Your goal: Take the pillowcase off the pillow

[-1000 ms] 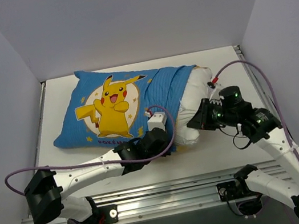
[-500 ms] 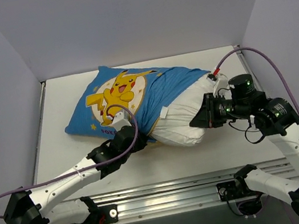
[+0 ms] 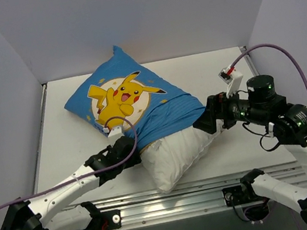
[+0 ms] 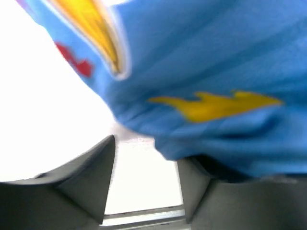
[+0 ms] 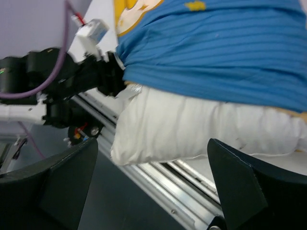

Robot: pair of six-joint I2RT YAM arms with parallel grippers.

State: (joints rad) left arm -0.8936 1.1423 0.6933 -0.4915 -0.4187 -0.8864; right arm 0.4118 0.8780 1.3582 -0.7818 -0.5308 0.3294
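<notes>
**Top external view:** The pillowcase (image 3: 140, 108) is lying on the table (image 3: 66, 142) with the cartoon side up, and it is covering the far part of the pillow (image 3: 175, 154). The bare white near end of the pillow is protruding toward the rail (image 3: 174, 196). The left gripper (image 3: 132, 154) is sitting at the near edge of the pillowcase, beside the bare pillow. The right gripper (image 3: 203, 124) is sitting at the right side, where pillowcase and pillow meet.

**Left wrist view:** The fingers (image 4: 91, 172) are standing apart, with the table showing between them. Blue fabric is draping over the right-hand finger.

**Right wrist view:** The fingers (image 5: 67, 182) are standing wide apart, with nothing between them. The pillow and pillowcase are lying ahead.
</notes>
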